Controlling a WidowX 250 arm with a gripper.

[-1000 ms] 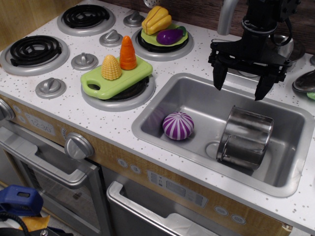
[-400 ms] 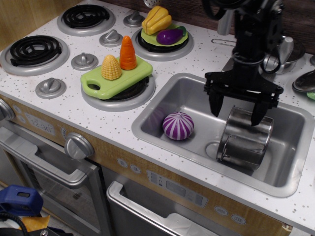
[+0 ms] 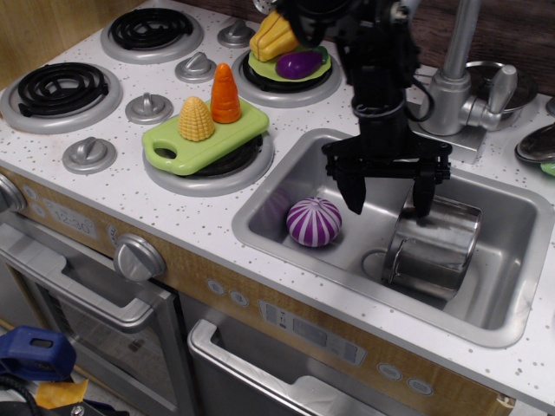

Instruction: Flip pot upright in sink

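Observation:
The shiny steel pot [image 3: 434,251] lies tilted on its side in the right half of the sink [image 3: 512,299], its mouth facing the front left over the drain. My black gripper [image 3: 388,198] hangs open and empty inside the sink. Its right finger is at the pot's upper left rim; I cannot tell if it touches. Its left finger hangs above the basin floor between the pot and a purple striped ball [image 3: 314,221].
A silver faucet [image 3: 453,65] stands behind the sink. A green cutting board [image 3: 204,136] with corn [image 3: 196,119] and a carrot [image 3: 225,94] lies left of the sink. A green plate with yellow squash and eggplant [image 3: 300,62] sits behind. Stove burners fill the left.
My gripper has moved left and down into the sink, from above the back rim to the pot's left edge. It stayed open. The pot and ball have not moved.

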